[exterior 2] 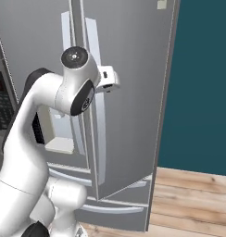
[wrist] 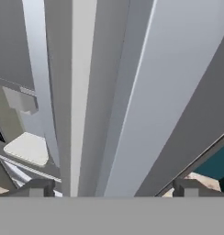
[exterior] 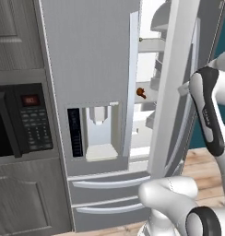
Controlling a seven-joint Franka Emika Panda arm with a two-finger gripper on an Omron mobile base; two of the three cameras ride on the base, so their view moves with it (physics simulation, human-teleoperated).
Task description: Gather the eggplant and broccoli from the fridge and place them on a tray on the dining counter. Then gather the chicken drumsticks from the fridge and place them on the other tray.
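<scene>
Kitchen setting: grey French-door fridge [exterior: 91, 55] fills the middle, with a built-in microwave [exterior: 22, 120] in grey cabinetry to its left, a teal wall [exterior 2: 203, 83] to its right and wood floor [exterior 2: 193, 199] below. Fridge's right door [exterior: 176, 83] stands swung partway out, its edge toward the cameras; left door shut, carrying the water dispenser recess [exterior: 100, 131]. Gap between the two doors is narrow and tall, giving a slim view onto white interior shelves [exterior: 149, 46]. Two drawer fronts with long handles [exterior: 109, 182] sit closed beneath. One chicken drumstick [exterior: 141, 92], small, brown and reddish, lies on a middle shelf just inside the gap, near the left door's inner edge. Eggplant and broccoli cannot be made out. Arm rises from the base, elbow high, forearm reaching to the open door's handle. Tool [wrist: 114, 188] has its jaws spread wide, empty, straddling the door's vertical handle, close against it; contact cannot be told. Open floor lies right of the door.
</scene>
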